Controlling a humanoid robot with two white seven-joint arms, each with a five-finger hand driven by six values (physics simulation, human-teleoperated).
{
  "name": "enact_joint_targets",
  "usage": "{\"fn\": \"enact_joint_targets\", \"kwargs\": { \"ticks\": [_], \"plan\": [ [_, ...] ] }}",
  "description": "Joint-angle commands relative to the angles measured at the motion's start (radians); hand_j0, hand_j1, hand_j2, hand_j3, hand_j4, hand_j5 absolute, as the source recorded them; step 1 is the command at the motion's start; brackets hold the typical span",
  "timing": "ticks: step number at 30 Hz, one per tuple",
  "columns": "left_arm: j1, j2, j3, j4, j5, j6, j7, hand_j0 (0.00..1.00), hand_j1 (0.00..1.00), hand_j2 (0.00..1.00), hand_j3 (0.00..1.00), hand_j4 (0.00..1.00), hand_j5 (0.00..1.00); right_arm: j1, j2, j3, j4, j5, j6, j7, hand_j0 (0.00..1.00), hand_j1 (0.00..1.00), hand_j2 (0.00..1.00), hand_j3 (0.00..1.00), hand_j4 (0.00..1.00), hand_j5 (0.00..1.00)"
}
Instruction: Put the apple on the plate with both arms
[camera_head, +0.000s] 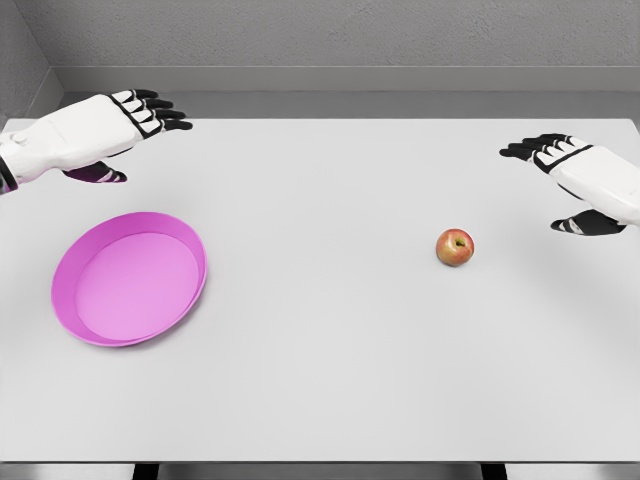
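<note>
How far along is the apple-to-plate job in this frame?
Nothing looks done yet: the apple sits on the table, far right of the pink plate. Nothing is in hand; the left hand and right hand are both open and holding nothing. Grasping, carrying and placing all remain.

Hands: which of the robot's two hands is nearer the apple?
The right hand, at the picture's right edge, is nearer: the apple lies just below and left of it. The left hand hovers far across the table, above the pink plate.
</note>
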Motion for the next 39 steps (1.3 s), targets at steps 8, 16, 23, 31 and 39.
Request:
{"fn": "enact_joint_targets", "kwargs": {
  "ticks": [8,16,23,31,39],
  "plan": [
    [0.000,0.000,0.001,0.001,0.004,0.001,0.000,1.00,1.00,1.00,1.00,1.00,1.00,-0.047,0.049,0.113,0.005,-0.006,0.118,0.086,1.00,1.00,1.00,1.00,1.00,1.00],
    [0.000,-0.002,0.001,0.001,-0.007,0.001,0.000,1.00,1.00,1.00,1.00,1.00,1.00,-0.189,0.103,0.326,0.027,-0.004,0.195,0.095,1.00,1.00,1.00,1.00,1.00,1.00],
    [0.000,-0.002,0.001,0.001,-0.007,0.001,0.000,1.00,1.00,1.00,1.00,1.00,1.00,-0.229,0.135,0.406,0.036,-0.003,0.256,0.099,1.00,1.00,1.00,1.00,1.00,1.00],
    [0.000,-0.002,0.001,0.001,-0.007,0.001,0.000,1.00,1.00,1.00,1.00,1.00,1.00,-0.252,0.147,0.455,0.071,-0.003,0.261,0.109,1.00,1.00,1.00,1.00,1.00,1.00],
    [0.000,-0.002,0.001,0.002,-0.007,0.001,0.000,1.00,1.00,1.00,1.00,1.00,1.00,-0.321,0.180,0.492,0.096,-0.003,0.279,0.265,1.00,1.00,1.00,1.00,1.00,1.00]
  ]
}}
